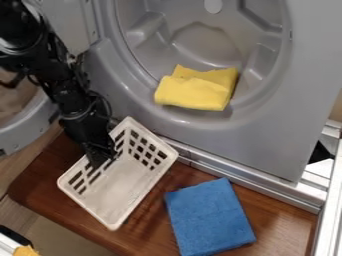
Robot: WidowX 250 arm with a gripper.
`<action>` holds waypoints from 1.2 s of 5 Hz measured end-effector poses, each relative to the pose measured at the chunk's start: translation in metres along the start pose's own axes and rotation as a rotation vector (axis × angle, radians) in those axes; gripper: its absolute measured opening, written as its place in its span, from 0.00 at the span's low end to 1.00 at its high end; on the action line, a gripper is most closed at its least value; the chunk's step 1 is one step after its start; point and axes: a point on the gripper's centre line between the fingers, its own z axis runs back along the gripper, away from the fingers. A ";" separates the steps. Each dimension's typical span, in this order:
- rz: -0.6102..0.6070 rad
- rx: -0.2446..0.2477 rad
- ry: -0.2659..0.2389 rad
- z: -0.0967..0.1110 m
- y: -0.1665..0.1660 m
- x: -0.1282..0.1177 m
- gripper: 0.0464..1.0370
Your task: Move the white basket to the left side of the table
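brown wooden worktop [33, 182], with grey washing machine [267, 145] behind it. far left: rounded open door [30, 127] of the machine.

black arm [60, 92] slants down from upper left, gripper [100, 160] at its end, pointing down at the left long wall of the white basket [123, 185]. gripper state: can't tell if open or closed, can't tell if it has hold of the wall or just sits against it.

white basket upright, open side up, set at an angle on the left part of the worktop, its lower corner close to the front edge. slotted walls, no items seen inside.

right of the basket and above it, folded yellow cloth [197, 89] in the machine's round opening. blue cloth [209, 217] lies flat on the worktop to the right of the basket, apart from it. silver rail [320, 195] at far right.

progress: basket is on the left side, so goal looks met or very nearly. maybe a small nudge left over. otherwise what's left is gripper off the basket and arm clear, neither done yet. risk: snagging a slot on the way up and dragging the basket along.
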 end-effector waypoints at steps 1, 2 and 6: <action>0.019 -0.039 -0.017 -0.002 0.002 -0.002 0.09; 0.054 -0.023 0.016 0.001 -0.004 -0.008 0.30; 0.001 0.154 0.041 0.049 -0.018 -0.006 0.97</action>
